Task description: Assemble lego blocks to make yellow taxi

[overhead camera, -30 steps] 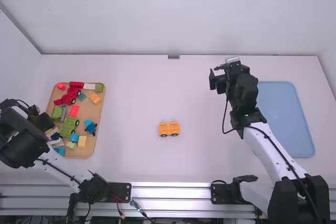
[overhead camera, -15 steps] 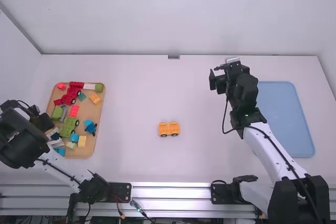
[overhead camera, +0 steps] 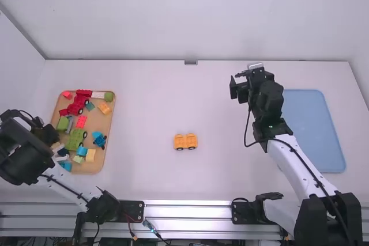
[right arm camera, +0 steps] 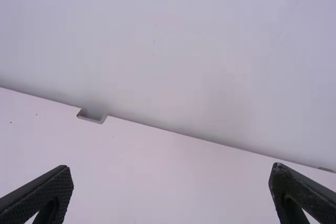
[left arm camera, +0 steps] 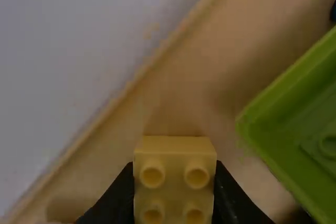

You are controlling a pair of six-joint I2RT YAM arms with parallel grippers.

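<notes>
The left arm leans outward from its base, its white link slanting low to the black wrist, and the left tool point(overhead camera: 49, 133) is at the outer edge of the wooden tray point(overhead camera: 95, 168). It pinches a yellow block point(left arm camera: 174, 148) between both fingers; the block is square-edged plastic with round, hollow-topped studs. Whether the block touches the wood, I cannot tell. Near it is a green piece point(left arm camera: 283, 121), smooth, with a raised rim and rounded corner.

The right arm stretches away from its base, its long white link sloping inward to a black wrist. The right tool point(overhead camera: 237, 87) is beyond the orange car, its two ridged black fingers spread wide, with nothing between them.

The orange car point(overhead camera: 185, 141), boxy with dark round wheels, stands upright on the matte white tabletop point(overhead camera: 150, 102), between the wooden tray and the flat, round-cornered blue tray point(overhead camera: 311, 131). Red pieces point(overhead camera: 78, 105) lie toward the wooden tray's far end.
</notes>
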